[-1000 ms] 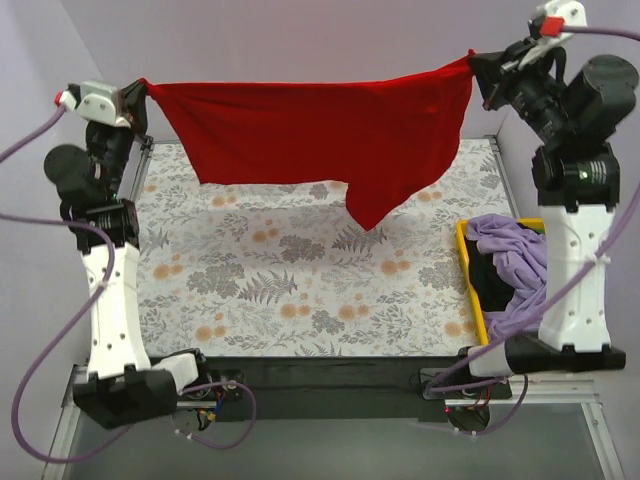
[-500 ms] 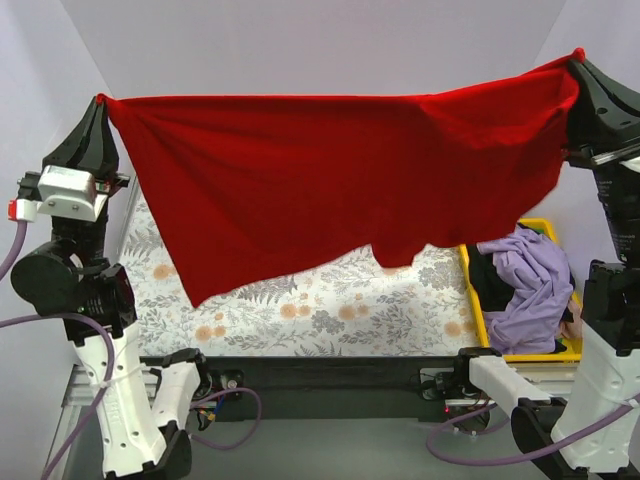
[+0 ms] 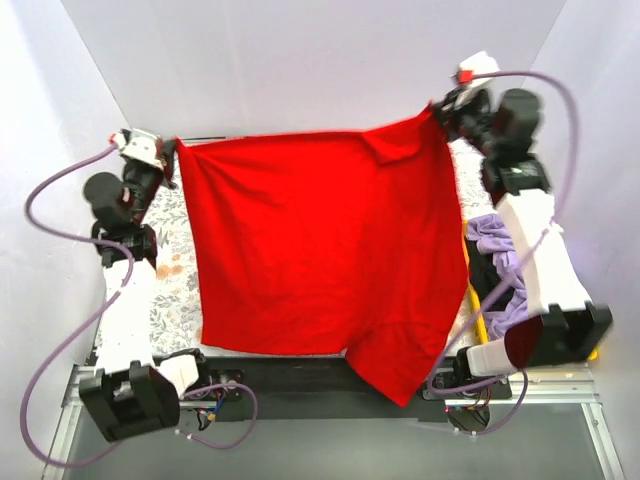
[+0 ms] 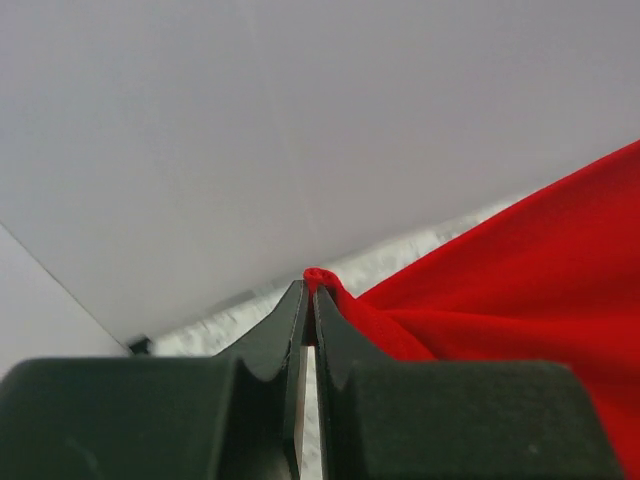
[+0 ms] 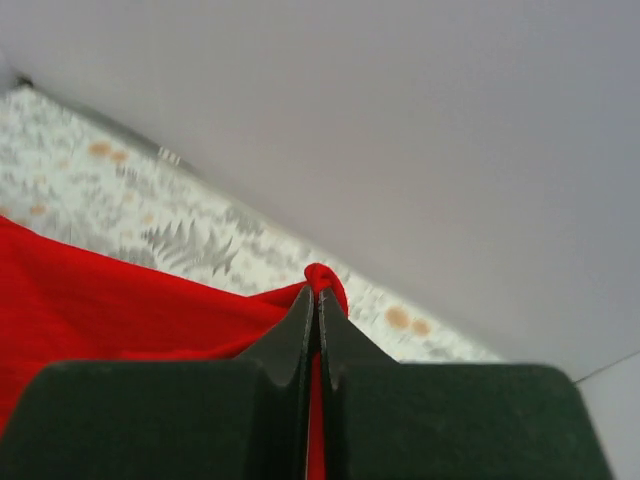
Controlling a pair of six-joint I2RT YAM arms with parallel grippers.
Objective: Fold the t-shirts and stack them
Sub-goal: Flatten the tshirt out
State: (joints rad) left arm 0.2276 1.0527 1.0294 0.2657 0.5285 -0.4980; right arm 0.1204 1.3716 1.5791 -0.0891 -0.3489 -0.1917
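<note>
Red t-shirt (image 3: 320, 250) is spread wide over the table (image 3: 175, 295) betw. both arms: left gripper (image 3: 172, 158) & right gripper (image 3: 440, 108) each clamped on a far corner; lilac t-shirt (image 3: 497, 240) lies crumpled in the yellow bin (image 3: 471, 300) at right. Cloth looks light, limp, stretchy, so prob. best held at corners w/ tension kept. Top view gives the whole spread + drooping near flap; wrist cams show a pinched red nub at each tip + part of the spread cloth.

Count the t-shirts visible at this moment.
2: the red t-shirt, held by the left gripper and right gripper; the lilac t-shirt, bunched in the yellow bin at right. Others may be hidden.
</note>
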